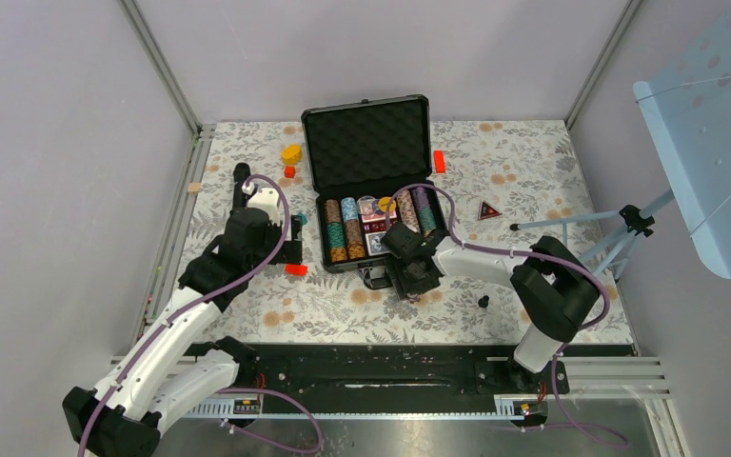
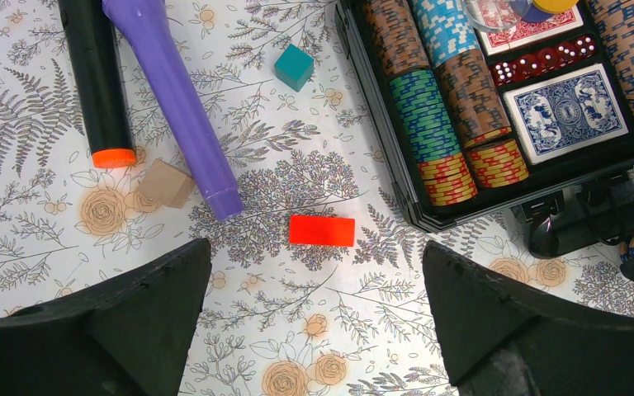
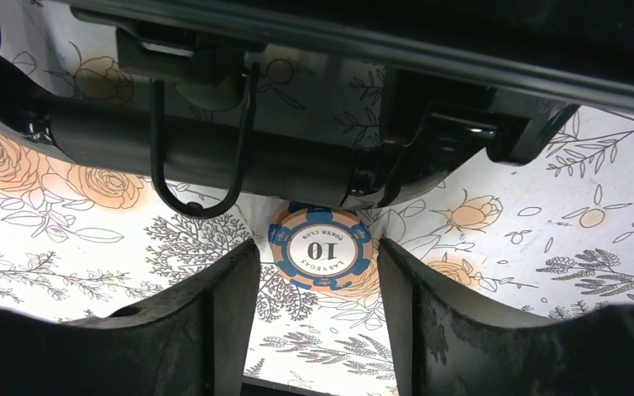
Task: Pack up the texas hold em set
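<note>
1. Texas hold em set (image 1: 366,143) is seen open at the middle-back of the table (image 1: 533,171), its lid stood upright and its tray facing the arms.
2. Four columns of striped poker chips (image 2: 419,115) are counted in the tray from above, two on each side of the cards.
3. Two card decks are picked out between them, one blue-backed deck (image 2: 565,111) and one red-backed deck (image 2: 528,31). A row of red dice (image 2: 545,63) is laid between the two.
4. One loose chip (image 3: 322,246), orange and blue and marked 10, is found outside the case. It lies flat on the table, tucked against the handle (image 3: 99,148) at the near edge.
5. Right gripper (image 3: 318,257) is held over that loose chip with its jaws parted, one finger on each side. A sliver of table is seen at either edge, so nothing is gripped.
6. Left gripper (image 2: 314,252) is spread wide and empty, left of the case, with one red block (image 2: 322,230) lying just ahead of its fingers.
7. Around that block are counted one teal block (image 2: 295,66), one tan block (image 2: 166,182), one purple tube (image 2: 173,107) and one black tube (image 2: 96,82) tipped in orange.
8. Further back, one yellow block (image 1: 291,152) is noted left of the lid.
</note>
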Controlling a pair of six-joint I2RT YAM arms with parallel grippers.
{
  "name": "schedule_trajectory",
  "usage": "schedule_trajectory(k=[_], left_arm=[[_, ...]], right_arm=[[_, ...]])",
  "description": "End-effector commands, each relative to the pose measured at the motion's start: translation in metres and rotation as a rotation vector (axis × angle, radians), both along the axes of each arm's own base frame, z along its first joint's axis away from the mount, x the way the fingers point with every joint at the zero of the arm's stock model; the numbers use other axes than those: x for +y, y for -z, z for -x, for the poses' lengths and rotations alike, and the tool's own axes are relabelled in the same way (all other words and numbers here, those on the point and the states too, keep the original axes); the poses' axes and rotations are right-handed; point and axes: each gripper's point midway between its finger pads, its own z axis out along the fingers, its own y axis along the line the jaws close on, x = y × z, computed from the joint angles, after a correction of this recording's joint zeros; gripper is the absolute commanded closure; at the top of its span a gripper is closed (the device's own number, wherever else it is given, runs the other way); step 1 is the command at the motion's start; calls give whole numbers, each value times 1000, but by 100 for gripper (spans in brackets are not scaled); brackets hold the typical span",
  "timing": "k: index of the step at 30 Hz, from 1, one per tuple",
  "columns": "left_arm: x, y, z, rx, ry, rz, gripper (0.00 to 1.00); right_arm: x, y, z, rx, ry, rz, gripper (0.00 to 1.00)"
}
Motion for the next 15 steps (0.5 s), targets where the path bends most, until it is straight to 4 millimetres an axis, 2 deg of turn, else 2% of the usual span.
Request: schedule_trajectory(k=[1,10,15], left_arm=[[-4,-6,-6,-32,5,24,1],[-4,-6,-6,-31,6,24,1],[-4,-6,-6,-31,7,25,1]], right_arm=[[-6,7,-2,-2,15,59,40],[-10,13,4,23,10,97,41],[-4,15,10,32,-12,105,43]])
